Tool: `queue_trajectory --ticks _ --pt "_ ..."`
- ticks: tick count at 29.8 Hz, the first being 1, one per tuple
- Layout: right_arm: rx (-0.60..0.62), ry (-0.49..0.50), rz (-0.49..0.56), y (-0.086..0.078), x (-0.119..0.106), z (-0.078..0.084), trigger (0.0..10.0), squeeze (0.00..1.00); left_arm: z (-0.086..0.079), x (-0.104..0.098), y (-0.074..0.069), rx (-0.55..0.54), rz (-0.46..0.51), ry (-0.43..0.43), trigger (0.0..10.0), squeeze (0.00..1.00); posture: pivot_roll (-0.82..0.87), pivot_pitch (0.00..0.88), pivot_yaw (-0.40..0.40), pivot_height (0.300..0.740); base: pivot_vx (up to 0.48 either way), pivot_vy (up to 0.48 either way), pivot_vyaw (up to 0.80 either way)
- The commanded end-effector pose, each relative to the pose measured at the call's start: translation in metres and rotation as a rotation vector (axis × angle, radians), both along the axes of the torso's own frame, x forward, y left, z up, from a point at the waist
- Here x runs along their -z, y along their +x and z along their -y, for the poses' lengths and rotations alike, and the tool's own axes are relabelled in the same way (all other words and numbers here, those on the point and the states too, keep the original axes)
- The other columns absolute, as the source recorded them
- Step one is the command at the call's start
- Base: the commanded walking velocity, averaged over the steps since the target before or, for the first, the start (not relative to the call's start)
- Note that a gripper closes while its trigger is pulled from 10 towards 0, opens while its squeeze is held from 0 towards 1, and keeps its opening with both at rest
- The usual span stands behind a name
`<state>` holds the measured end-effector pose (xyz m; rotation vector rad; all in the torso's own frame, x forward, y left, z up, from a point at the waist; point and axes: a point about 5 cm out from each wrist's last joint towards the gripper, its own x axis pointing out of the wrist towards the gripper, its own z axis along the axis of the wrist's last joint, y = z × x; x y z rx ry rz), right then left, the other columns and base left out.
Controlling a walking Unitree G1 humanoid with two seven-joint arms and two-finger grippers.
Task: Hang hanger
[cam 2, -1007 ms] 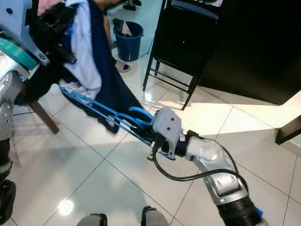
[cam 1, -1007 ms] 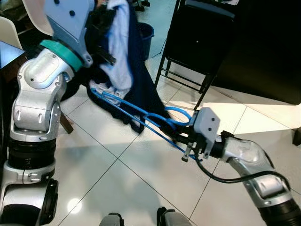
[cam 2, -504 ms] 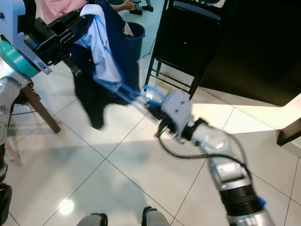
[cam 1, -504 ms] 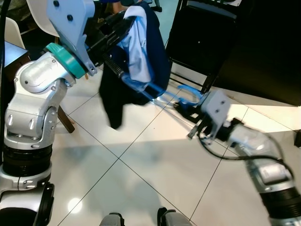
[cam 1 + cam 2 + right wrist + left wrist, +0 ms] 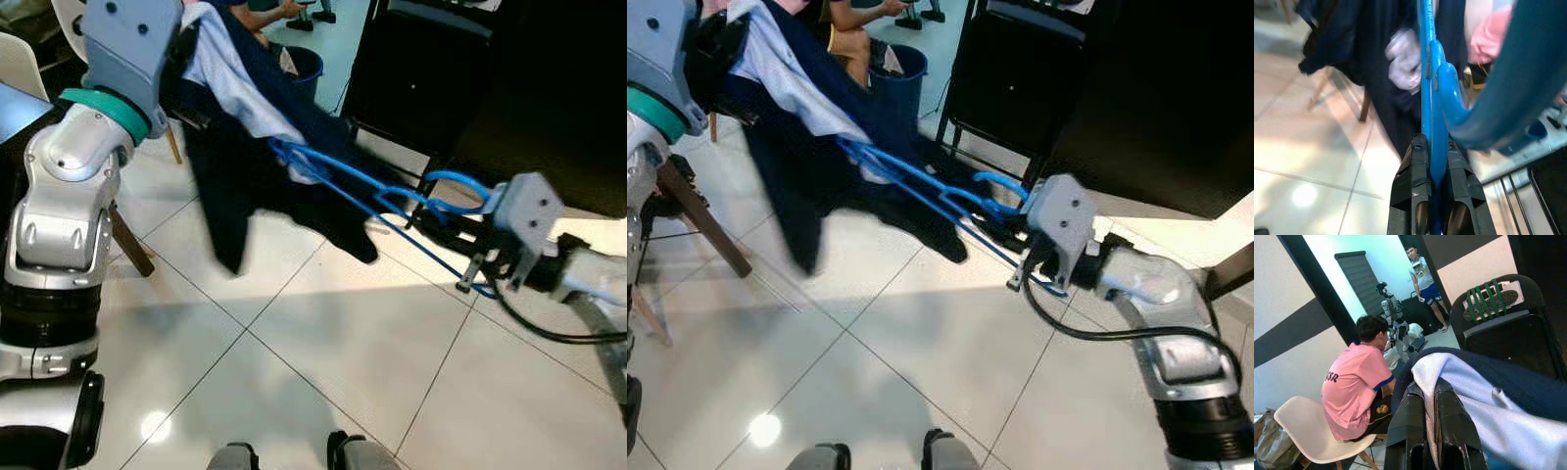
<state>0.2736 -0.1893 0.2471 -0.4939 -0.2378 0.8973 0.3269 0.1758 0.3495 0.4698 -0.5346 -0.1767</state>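
1. Nearest us, our right gripper (image 5: pixel 1043 257) has its jaws pinched tight on the upper shoulder of the blue plastic hanger (image 5: pixel 377 201), close under its curved hook (image 5: pixel 456 184). The hanger is held out over the glossy white tiled floor (image 5: pixel 323 362).
2. We judge the hanger light and stiff but smooth, so it could twist in a narrow pinch. The grip beside the hook looks like the sensible place, because it leaves the hook free to catch a rail.
3. Farther along, the dark navy garment with a pale lining (image 5: pixel 250 147) drapes off the hanger's far end. It is soft, floppy and off-centre, so it will likely swing and drag the hanger down on that side.
4. Our left gripper (image 5: pixel 1436 418) has its jaws pressed on a fold of that cloth, holding it up high.
5. Beyond stand a black folding chair (image 5: pixel 1014 78) and a seated person in a pink shirt (image 5: pixel 1354 387).
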Motion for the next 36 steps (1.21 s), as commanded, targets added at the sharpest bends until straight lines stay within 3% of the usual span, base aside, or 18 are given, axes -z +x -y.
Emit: queue_trajectory --ticks 1,7,18,23,25,28,30,33,36 --pt "-0.053 0.004 -0.002 -0.005 -0.003 -0.009 10.0 0.0 0.002 -0.007 0.0 0.017 0.023 -0.027 10.0 0.0 0.02 0.106 0.04 0.74 0.0 0.0 0.0" --pt "-0.058 0.018 0.01 -0.002 -0.002 -0.015 10.0 0.0 0.013 -0.006 -0.002 0.104 -0.002 -0.047 10.0 0.0 0.03 0.105 0.042 0.74 0.0 0.0 0.0" --pt "-0.168 0.058 -0.042 0.002 0.018 -0.063 10.0 0.0 0.034 -0.007 -0.012 0.304 -0.056 -0.099 10.0 0.0 0.04 0.095 0.04 0.74 0.0 0.0 0.0" --pt "-0.15 0.088 -0.025 0.01 0.017 -0.071 10.0 0.0 0.042 -0.006 -0.017 0.402 -0.093 -0.116 10.0 0.0 0.04 0.093 0.038 0.74 0.0 0.0 0.0" --pt "-0.121 0.124 0.001 0.019 0.013 -0.075 10.0 0.0 0.054 0.0 -0.03 0.59 -0.16 -0.067 10.0 0.0 0.05 0.088 0.035 0.74 0.0 0.0 0.0" --pt "-0.108 0.132 0.01 0.022 0.012 -0.076 10.0 0.0 0.06 0.004 -0.038 0.676 -0.189 -0.037 10.0 0.0 0.04 0.088 0.035 0.74 0.0 0.0 0.0" --pt "-0.066 0.14 0.043 0.027 0.01 -0.076 10.0 0.0 0.069 0.014 -0.05 0.775 -0.225 0.07 10.0 0.0 0.05 0.087 0.033 0.74 0.0 0.0 0.0" --pt "-0.043 0.141 0.054 0.029 0.009 -0.074 10.0 0.0 0.07 0.017 -0.049 0.766 -0.235 0.096 10.0 0.0 0.05 0.086 0.034 0.74 0.0 0.0 0.0" --pt "0.074 0.105 0.09 0.036 0.009 -0.054 10.0 0.0 0.056 0.011 -0.033 0.568 -0.208 0.105 10.0 0.0 0.04 0.087 0.037 0.74 0.0 0.0 0.0"
